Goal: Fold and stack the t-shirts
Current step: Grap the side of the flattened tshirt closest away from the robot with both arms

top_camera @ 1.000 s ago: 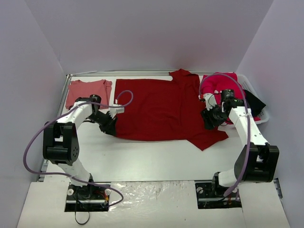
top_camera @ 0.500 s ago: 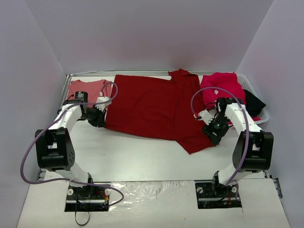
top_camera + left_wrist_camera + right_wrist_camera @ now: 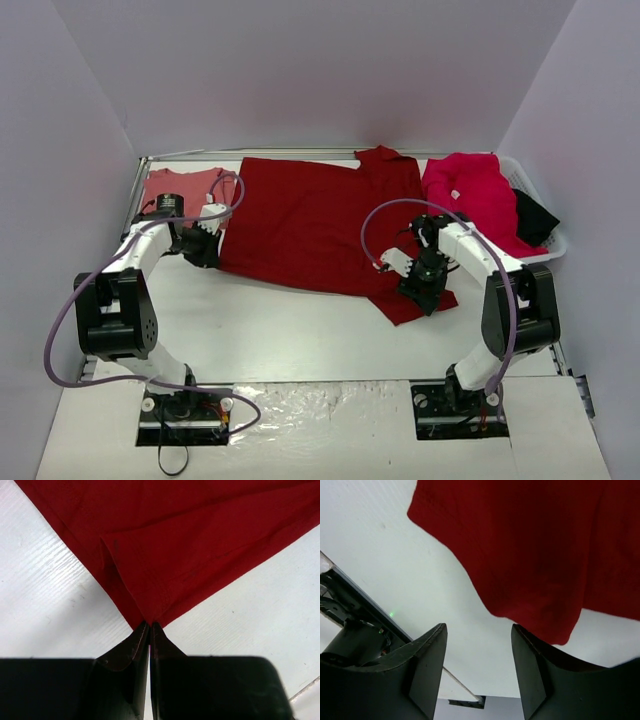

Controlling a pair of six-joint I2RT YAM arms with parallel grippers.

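A dark crimson t-shirt [image 3: 315,220] lies spread across the middle of the table. My left gripper [image 3: 206,250] is shut on its near left corner; in the left wrist view the fingertips [image 3: 150,626] pinch the point of the red cloth [image 3: 190,545]. My right gripper [image 3: 419,296] stands open over the shirt's near right corner. The right wrist view shows only white table between its fingers [image 3: 479,627], with the cloth's edge [image 3: 530,550] just ahead. A salmon-pink t-shirt [image 3: 182,186] lies folded at the far left. A raspberry t-shirt [image 3: 470,188] is heaped on the basket.
The white plastic basket [image 3: 553,242] sits at the right edge with a black cloth [image 3: 535,215] in it. Grey walls close in the table on three sides. The table's metal edge [image 3: 350,625] shows in the right wrist view.
The left gripper pulled the crimson shirt's corner left and back, then held still. The right arm swung from beside the basket down and left to the shirt's near right corner.
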